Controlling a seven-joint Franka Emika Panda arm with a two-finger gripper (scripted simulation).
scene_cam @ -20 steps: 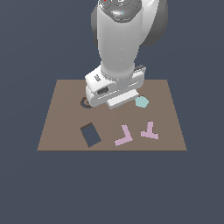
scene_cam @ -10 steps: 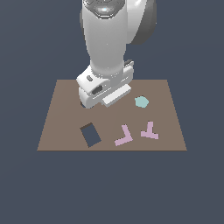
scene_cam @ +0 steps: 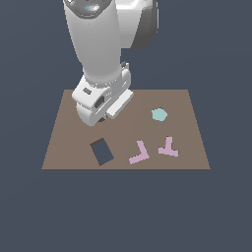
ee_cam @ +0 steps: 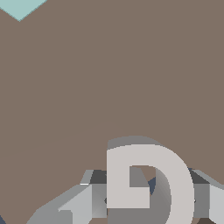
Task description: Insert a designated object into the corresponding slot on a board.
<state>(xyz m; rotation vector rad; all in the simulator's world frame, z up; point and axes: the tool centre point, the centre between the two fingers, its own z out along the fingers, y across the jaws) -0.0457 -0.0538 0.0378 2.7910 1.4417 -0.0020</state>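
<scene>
You have the G block (ee_cam: 148,183) clamped between the fingers of the gripper (ee_cam: 144,197). The wrist view shows the off-white piece seated between the grey finger bodies, above the brown board (ee_cam: 109,78). In the exterior view the arm's wrist housing covers the block completely, so take the block's position as under the hand, over the far-left part of the board (scene_cam: 187,98).

The G-shaped slot is only partly visible in either current view. In the exterior view the arm blocks most of the area where the hand hangs; in the wrist view only plain board surface, a corner of the cyan polygon piece (ee_cam: 19,6) and parts of the slot around and through the block appear. Treat the slot position as unconfirmed.

Hazards from here:

- Misalignment. If you lower without the recess in sight, the block may land on solid board, tilt in the grip or slip from it.
- Rotation error. The G outline fits one orientation only. A small twist will likely leave the block riding on the rim.
- Wrong opening. The dark tilted rectangular hole (scene_cam: 102,151) lies nearer, at the exterior view's left. Do not use it.
- The two pink pieces (scene_cam: 139,152) lie well apart from the hand and pose little collision risk.
</scene>
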